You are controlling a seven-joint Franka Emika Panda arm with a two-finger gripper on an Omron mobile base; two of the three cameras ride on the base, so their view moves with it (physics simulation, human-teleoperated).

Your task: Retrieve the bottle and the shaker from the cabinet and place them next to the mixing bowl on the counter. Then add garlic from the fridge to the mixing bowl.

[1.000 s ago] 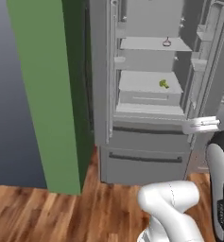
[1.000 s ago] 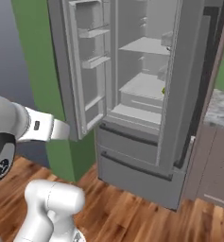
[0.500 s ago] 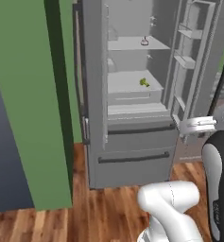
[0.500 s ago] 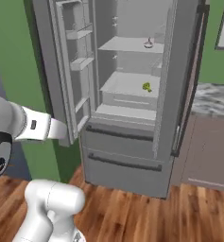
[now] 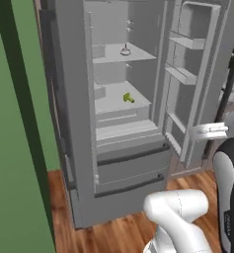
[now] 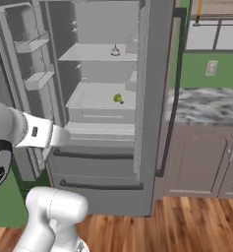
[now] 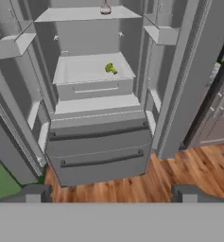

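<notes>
Camera has swung with the base since a second ago: the whole scene has shifted, and the fridge [image 5: 123, 123] now sits more squarely ahead and looms larger in both base views. The things inside keep their shelves; that change is viewpoint only.

Nearest: gripper [image 7: 108, 194], its two dark blocky fingertips [image 7: 32, 194] at the bottom of the hand view, spread wide apart with nothing between them. They hang over the wooden floor [image 7: 179, 170], glossy reddish-brown planks, in front of the fridge.

Next: fridge bottom section, two stacked drawers [image 7: 101, 149] with long horizontal bar handles, matte grey, flat-fronted.

Above them, the open upper compartment. Both doors stand open; the door [image 5: 192, 79] on the right of the left base view carries moulded shelf bins, smooth and grey.

Lower shelf [image 7: 92, 71]: a small lumpy yellow-green item [image 7: 110, 68] lies right of its middle, nearer the front, also seen in the left base view [image 5: 129, 98] and the right base view [image 6: 118, 99]. This looks like broccoli, not the garlic.

Upper shelf [image 6: 98, 51]: a small pale object [image 6: 115, 50], bulb-shaped with a narrow top, stands near the middle. Probably the garlic.

Farthest right in the right base view: a marbled grey counter [image 6: 206, 106] over panelled grey cabinets [image 6: 201, 157], green wall [image 6: 206, 64] behind.
</notes>
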